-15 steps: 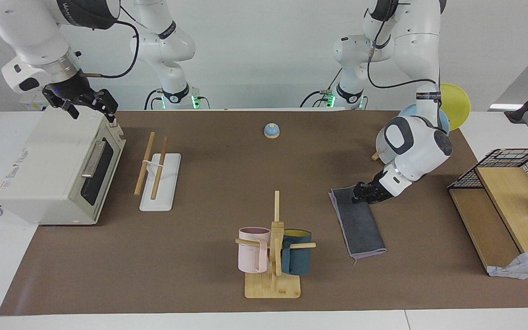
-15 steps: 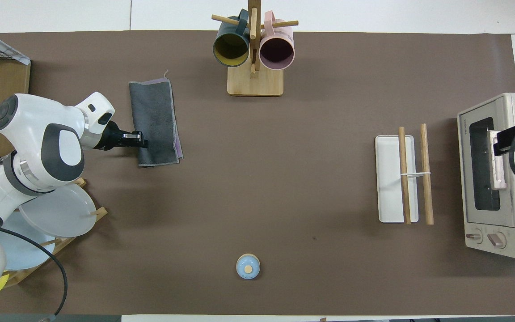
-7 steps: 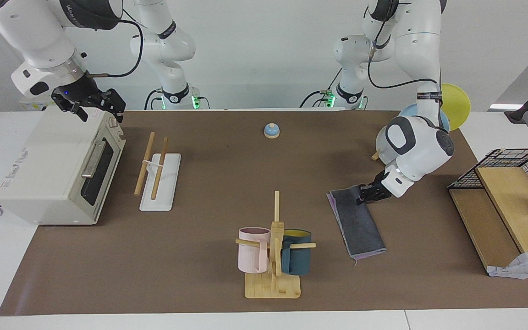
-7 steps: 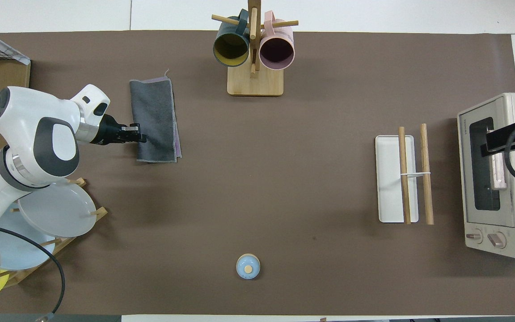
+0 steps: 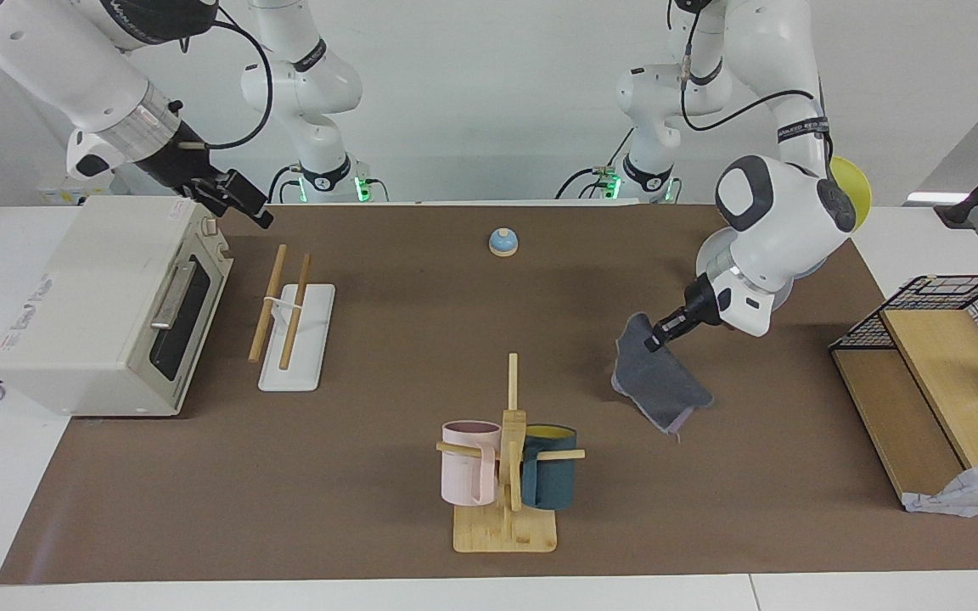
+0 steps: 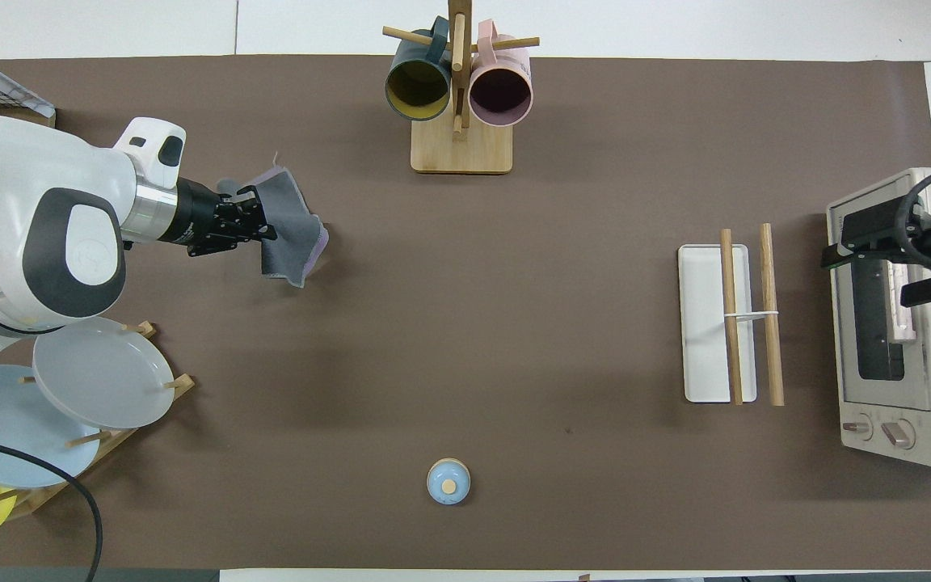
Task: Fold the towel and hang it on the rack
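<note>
The towel [image 5: 660, 383], dark grey with a purple edge, hangs folded from my left gripper [image 5: 650, 343], which is shut on its long side. The towel is lifted over the mat at the left arm's end, and its lower edge hangs close to the mat. In the overhead view the towel [image 6: 294, 234] droops from the left gripper [image 6: 262, 223]. The rack [image 5: 287, 316], two slanted wooden rods on a white base, stands toward the right arm's end and also shows in the overhead view [image 6: 701, 323]. My right gripper [image 5: 253, 210] hovers over the oven's edge nearest the rack.
A toaster oven [image 5: 107, 305] stands beside the rack at the right arm's end. A wooden peg stand with two mugs [image 5: 506, 475] is farther from the robots, mid-table. A blue bell [image 5: 503, 243] sits near the robots. Plates on a stand [image 6: 102, 380] and a wire-basket shelf [image 5: 939, 339] are at the left arm's end.
My left gripper has risen with the towel's side, so the flat towel now hangs bunched from it. My right gripper has moved from over the oven's top toward the rack.
</note>
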Controlling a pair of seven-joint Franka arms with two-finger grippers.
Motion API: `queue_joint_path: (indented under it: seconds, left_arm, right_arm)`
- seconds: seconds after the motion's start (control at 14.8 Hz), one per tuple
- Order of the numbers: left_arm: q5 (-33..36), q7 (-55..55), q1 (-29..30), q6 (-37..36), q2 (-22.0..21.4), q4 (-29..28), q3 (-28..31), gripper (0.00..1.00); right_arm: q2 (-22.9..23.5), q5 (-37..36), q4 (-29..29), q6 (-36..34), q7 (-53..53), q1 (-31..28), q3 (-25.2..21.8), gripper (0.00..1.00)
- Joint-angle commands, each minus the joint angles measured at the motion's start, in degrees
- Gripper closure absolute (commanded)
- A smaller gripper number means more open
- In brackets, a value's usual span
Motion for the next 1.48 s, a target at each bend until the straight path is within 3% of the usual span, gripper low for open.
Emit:
queue_joint_path:
  seconds: [0.0, 0.2, 0.34, 0.54, 0.67, 1.08, 1.42]
  left_arm:
    - [3.39, -18.51, -4.33, -3.22, -3.09, 2.03, 0.58, 1.0]
    - [3.48, -40.57, -8.64, -3.14, -6.7, 2.57, 0.67, 1.0]
    - [3.48, -51.75, -11.27, -2.87, -8.28, 3.18, 0.58, 1.0]
    - [3.48, -66.61, -14.7, -2.52, -8.9, 5.19, 0.41, 1.0]
    - [3.39, -76.1, -15.33, -2.26, -9.43, 6.16, -1.25, 1.0]
    - [3.39, -97.74, -15.5, 1.78, -10.31, 6.08, -6.97, 1.0]
    - [3.39, -103.92, -16.3, 4.42, -10.4, 5.82, -7.15, 1.0]
  right_arm:
    - [-3.6, 7.1, -6.47, 4.38, 8.74, -0.96, -0.29, 0.0]
    - [-5.26, 14.66, -10.42, 10.79, 21.74, -0.61, -0.2, 0.0]
    - [-7.11, 19.41, -15.42, 18.76, 31.58, 1.14, 1.55, 0.0]
    - [-7.56, 21.19, -18.6, 32.9, 48.17, 11.48, 2.0, 0.0]
    - [-7.99, 21.19, -21.06, 39.62, 51.48, 17.73, 2.0, 0.0]
    - [-8.53, 21.45, -23.88, 46.12, 59.3, 24.7, 2.0, 0.0]
    - [-6.33, 23.91, -24.15, 46.32, 60.8, 24.88, 2.0, 0.0]
